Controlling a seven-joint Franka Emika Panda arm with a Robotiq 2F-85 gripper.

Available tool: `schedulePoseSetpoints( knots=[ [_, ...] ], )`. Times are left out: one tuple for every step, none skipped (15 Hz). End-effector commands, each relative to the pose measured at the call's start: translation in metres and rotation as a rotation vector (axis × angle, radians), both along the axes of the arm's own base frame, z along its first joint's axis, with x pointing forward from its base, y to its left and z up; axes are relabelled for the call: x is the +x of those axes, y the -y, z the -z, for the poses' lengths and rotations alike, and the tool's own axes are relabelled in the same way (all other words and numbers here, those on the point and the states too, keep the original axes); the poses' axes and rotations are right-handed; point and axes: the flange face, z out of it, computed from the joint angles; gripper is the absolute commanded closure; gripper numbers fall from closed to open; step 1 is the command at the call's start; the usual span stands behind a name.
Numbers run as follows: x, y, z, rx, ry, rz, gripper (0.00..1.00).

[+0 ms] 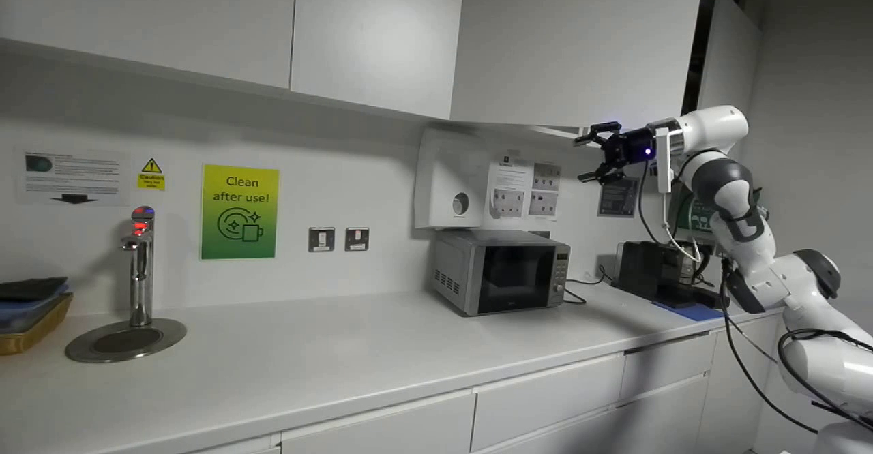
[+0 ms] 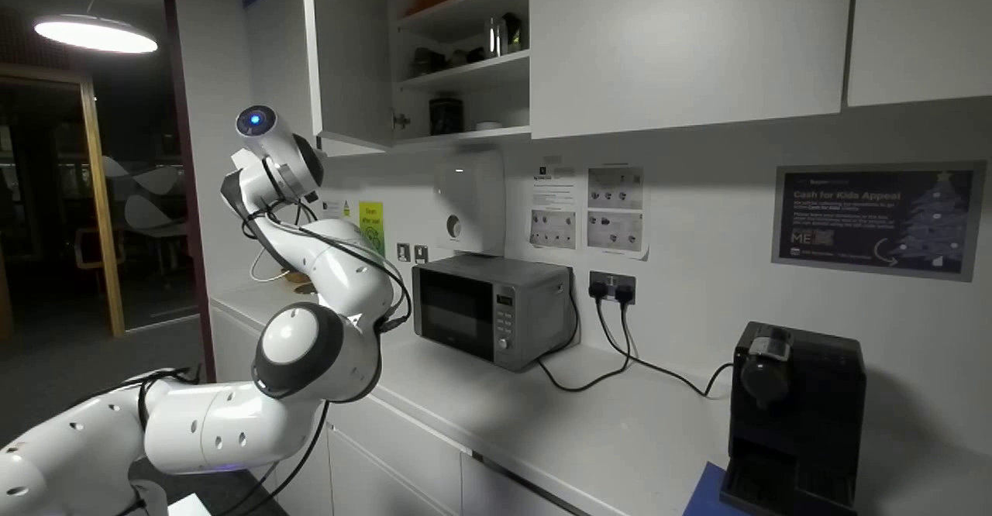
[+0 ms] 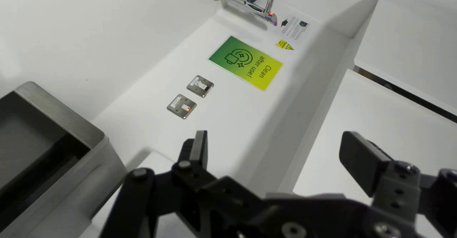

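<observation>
- Gripper (image 1: 580, 160), upper right in an exterior view: fingers (image 3: 357, 159) spread wide, nothing between them in the wrist view
- Nearest thing: cupboard door (image 1: 580, 45), also upper right of that frame, swung out; lower edge just above the upper finger, can't tell if touching
- Risk: arm (image 2: 329, 268) lifts with that little clearance, a finger clips the door edge, door could swing on its hinge (image 2: 401, 121)
- Risk: arm blocks the gripper in the other exterior view, so depth is easy to misjudge and a fingertip could scrape the door
- Risk: slack cable (image 1: 640, 202) near the arm's end could snag on the door corner, or on the microwave (image 1: 501, 273) right of centre if the arm drops
- Beside the door: shelves (image 2: 465, 72) upper middle in an exterior view, dark box (image 2: 446, 116) on the lowest one, could get bumped by a stray inward push
- Surface: white counter (image 1: 341, 345) across the lower half, tap (image 1: 141, 263) and round drain (image 1: 82, 348) at left, tan tray (image 1: 34, 331) at the left edge; coffee machine (image 2: 821, 392) lower right in an exterior view, blue mat (image 2: 705, 493) at its foot
- Room: dim, lamp (image 2: 95, 33) upper left, wood-framed doorway (image 2: 105, 214) below it, green-yellow sign (image 1: 239, 236) left of centre
</observation>
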Motion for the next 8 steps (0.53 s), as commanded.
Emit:
schedulePoseSetpoints(
  knots=[
    [-0.008, -0.002, -0.008, -0.045, -0.052, -0.02, 0.0],
    [-0.009, -0.003, -0.007, -0.051, -0.066, -0.027, 0.0],
    [-0.01, -0.004, -0.006, -0.059, -0.086, -0.04, 0.0],
    [-0.011, -0.005, -0.005, -0.066, -0.105, -0.051, 0.0],
    [-0.012, -0.007, -0.004, -0.072, -0.123, -0.062, 0.0],
    [-0.013, -0.009, -0.004, -0.075, -0.138, -0.075, 0.0],
    [-0.014, -0.01, -0.003, -0.079, -0.154, -0.086, 0.0],
    [-0.015, -0.012, -0.003, -0.082, -0.168, -0.099, 0.0]
  ],
)
